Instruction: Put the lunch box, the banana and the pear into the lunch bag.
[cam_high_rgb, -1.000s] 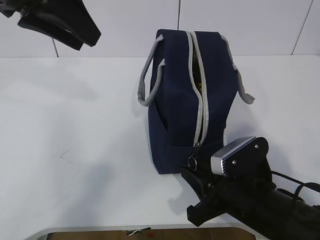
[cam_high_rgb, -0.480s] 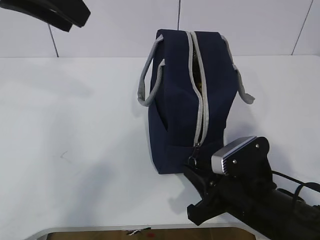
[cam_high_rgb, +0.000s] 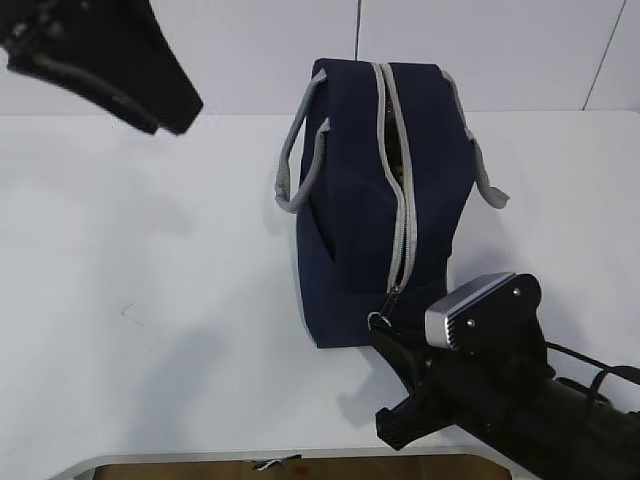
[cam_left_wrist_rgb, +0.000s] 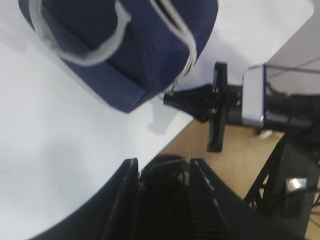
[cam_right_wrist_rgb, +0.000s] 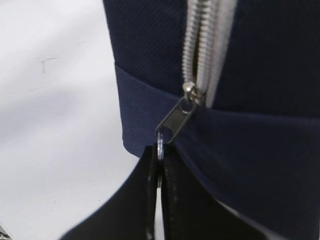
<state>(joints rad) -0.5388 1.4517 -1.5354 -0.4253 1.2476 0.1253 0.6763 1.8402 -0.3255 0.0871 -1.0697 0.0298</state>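
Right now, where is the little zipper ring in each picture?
Exterior view: ring pull at the lunch bag's near bottom end, below center.
Left wrist view: ring pull center, slightly above middle.
Right wrist view: ring pull center, pinched.
Shared landmark: right gripper.

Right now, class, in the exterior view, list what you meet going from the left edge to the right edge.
Left arm raised at upper left → bare white table → grey handle → navy lunch bag with its zipper → second grey handle → right arm's camera housing.
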